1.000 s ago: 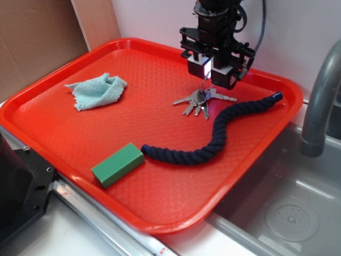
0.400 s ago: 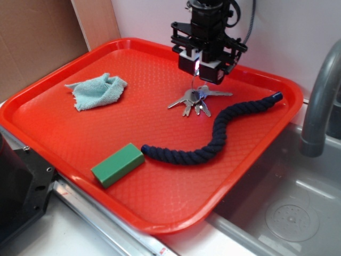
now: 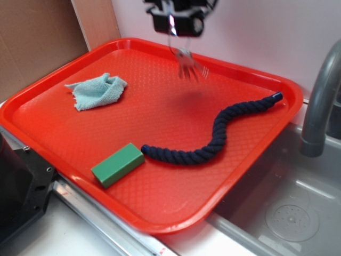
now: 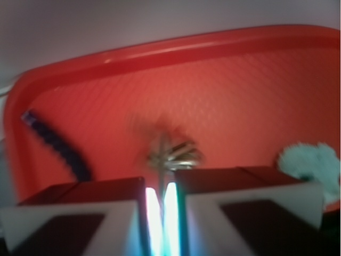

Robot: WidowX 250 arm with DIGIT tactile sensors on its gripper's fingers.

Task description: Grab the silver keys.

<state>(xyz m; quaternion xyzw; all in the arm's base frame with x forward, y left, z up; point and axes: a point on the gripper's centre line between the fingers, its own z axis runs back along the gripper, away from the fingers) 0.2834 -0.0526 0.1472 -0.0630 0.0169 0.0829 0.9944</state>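
Black pincer (image 3: 171, 24) at the top centre of the exterior frame, pinched together on the thin wire ring of the small bunch of flat silver metal keys (image 3: 187, 63), which hangs in the air above the tray.

In the wrist view the two pads (image 4: 139, 205) nearly meet at the lower centre, with only a bright sliver between them, and the blurred keys fan out just above them. In the exterior view the keys dangle below the pincer, clear of the textured red plastic tray (image 3: 133, 112), with a faint shadow on the tray floor beneath. Right of centre lies the twisted navy rope (image 3: 213, 136) in an S-curve; the crumpled pale blue cloth (image 3: 98, 90) sits at the left, the green rectangular block (image 3: 117, 164) at the lower left. A grey metal faucet (image 3: 319, 101) and sink basin (image 3: 287, 208) fill the right edge and lower right.
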